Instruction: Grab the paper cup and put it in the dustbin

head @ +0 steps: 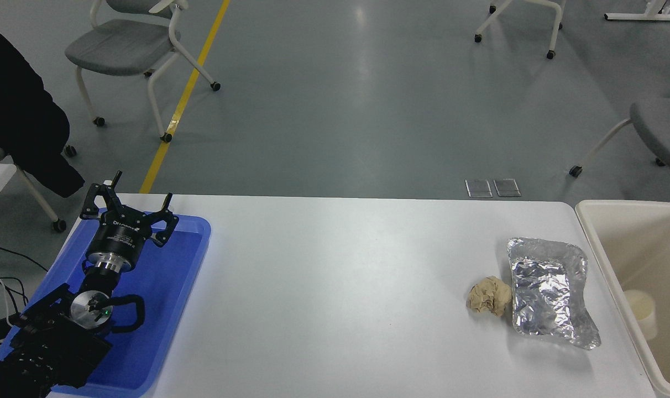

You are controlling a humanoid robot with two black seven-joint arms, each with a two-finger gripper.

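Note:
The white paper cup [642, 310] is dropping into the cream dustbin [593, 243] at the table's right end, near the bin's left wall. No gripper touches it. My left gripper [129, 194] is parked over the blue tray at the lower left, its fingers spread open with nothing between them. My right arm and its gripper are out of view.
A crinkled silver foil tray [549, 292] lies just left of the bin, with a crumpled tan paper ball [488, 296] against its left side. The blue tray [174, 276] sits at the table's left end. Chairs stand on the floor beyond.

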